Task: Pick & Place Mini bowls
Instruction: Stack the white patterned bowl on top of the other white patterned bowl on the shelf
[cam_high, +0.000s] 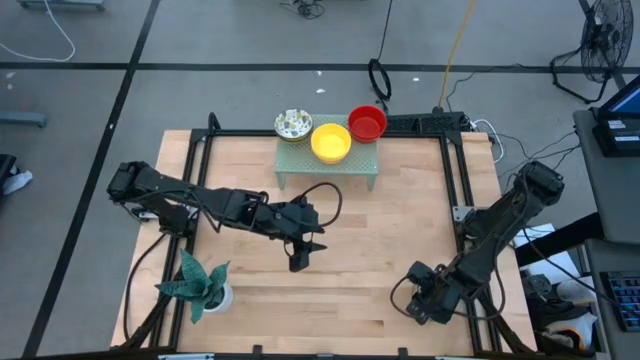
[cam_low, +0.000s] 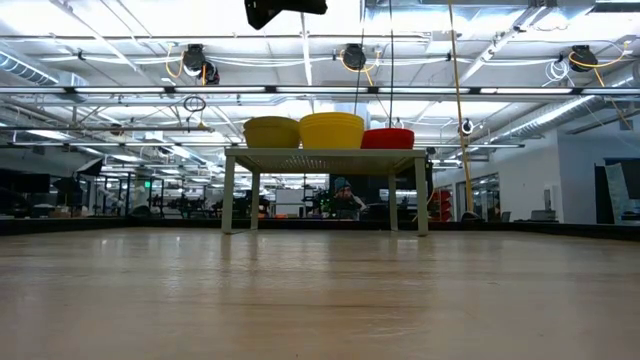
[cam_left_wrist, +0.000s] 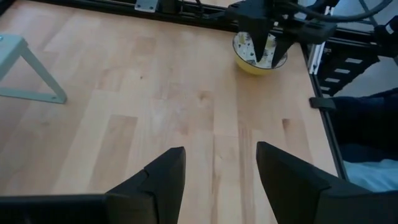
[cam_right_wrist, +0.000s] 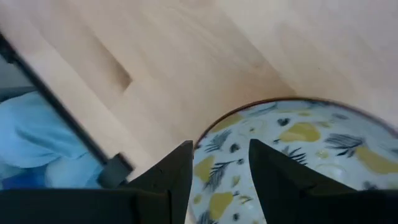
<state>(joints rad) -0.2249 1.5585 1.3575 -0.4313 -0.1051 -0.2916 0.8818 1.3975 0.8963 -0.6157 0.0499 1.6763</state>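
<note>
Three mini bowls stand on the pale green rack (cam_high: 328, 168) at the table's far side: a speckled one (cam_high: 293, 124), a yellow one (cam_high: 331, 142) and a red one (cam_high: 367, 123). A fourth bowl, yellow outside with a speckled inside (cam_left_wrist: 258, 55) (cam_right_wrist: 298, 155), rests on the table near the right near corner. My right gripper (cam_right_wrist: 221, 168) (cam_high: 420, 300) is open right above it, one finger over its inside and one at its rim (cam_right_wrist: 208, 130). My left gripper (cam_left_wrist: 221, 174) (cam_high: 300, 255) hovers open over the table's middle, holding nothing. My right gripper comes at the speckled bowl from above, pointing down, its fingers (cam_left_wrist: 254, 38) on either side of the rim. I cannot tell whether they touch the bowl. The bowl sits flat on the table.
A potted green plant (cam_high: 200, 285) stands near the table's left near corner. A black frame (cam_high: 455, 190) runs around the tabletop, close beside the right gripper. Bare wood lies between the rack and the near edge. A person shows far off in the room (cam_low: 343, 190).
</note>
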